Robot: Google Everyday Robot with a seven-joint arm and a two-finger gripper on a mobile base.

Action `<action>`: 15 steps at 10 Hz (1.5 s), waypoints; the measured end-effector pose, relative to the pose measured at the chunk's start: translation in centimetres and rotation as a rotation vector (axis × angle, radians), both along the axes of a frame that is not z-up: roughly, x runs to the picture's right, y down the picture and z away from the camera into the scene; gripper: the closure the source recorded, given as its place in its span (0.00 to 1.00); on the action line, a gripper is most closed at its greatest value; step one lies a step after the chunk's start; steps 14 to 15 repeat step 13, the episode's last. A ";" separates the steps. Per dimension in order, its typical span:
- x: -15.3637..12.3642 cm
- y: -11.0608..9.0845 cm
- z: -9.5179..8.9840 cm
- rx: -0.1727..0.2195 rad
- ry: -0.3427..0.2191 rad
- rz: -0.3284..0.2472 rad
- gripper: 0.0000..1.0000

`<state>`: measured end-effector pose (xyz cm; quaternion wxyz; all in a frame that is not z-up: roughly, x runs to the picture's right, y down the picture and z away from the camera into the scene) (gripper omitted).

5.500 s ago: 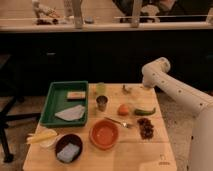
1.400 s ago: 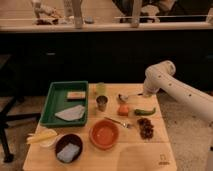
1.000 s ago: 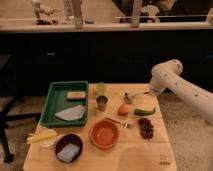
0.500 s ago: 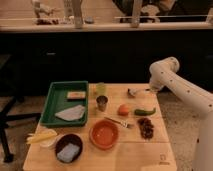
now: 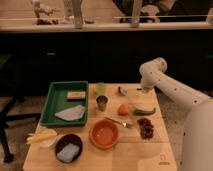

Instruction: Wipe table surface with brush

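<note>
At the far right edge of the table surface (image 5: 131,155), my gripper (image 5: 144,90) hangs low from the white arm's bent wrist, close above the wood. It is closed; the end of the arm shows only as a pale, small shape. The brush (image 5: 123,90) is held in it, whitish round head pointing toward the table's middle, dark handle running back toward the gripper. Nearer the front edge from there sit a green pepper (image 5: 144,110) and, just beside it, a small orange object (image 5: 123,109). A thin fork (image 5: 118,122) lies between that orange object and an orange-red bowl (image 5: 104,134). A dark clump of small pieces (image 5: 146,128) rests near the pepper, toward the front. Centre of the table: a metal cup (image 5: 101,103), with a pale green glass (image 5: 101,88) behind it. A green tray (image 5: 50,109) occupies the opposite side and holds a tan block (image 5: 76,95) and a grey cloth (image 5: 70,114). A dark bowl (image 5: 68,148) and a yellow item (image 5: 42,136) stand at the front corner.
</note>
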<state>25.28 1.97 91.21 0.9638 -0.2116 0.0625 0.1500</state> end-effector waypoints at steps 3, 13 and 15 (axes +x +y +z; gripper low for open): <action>-2.7 0.7 -0.2 -0.011 -0.069 -0.025 1.00; -1.3 0.0 -2.3 0.025 -0.084 -0.016 1.00; -1.3 0.0 -2.3 0.025 -0.084 -0.016 1.00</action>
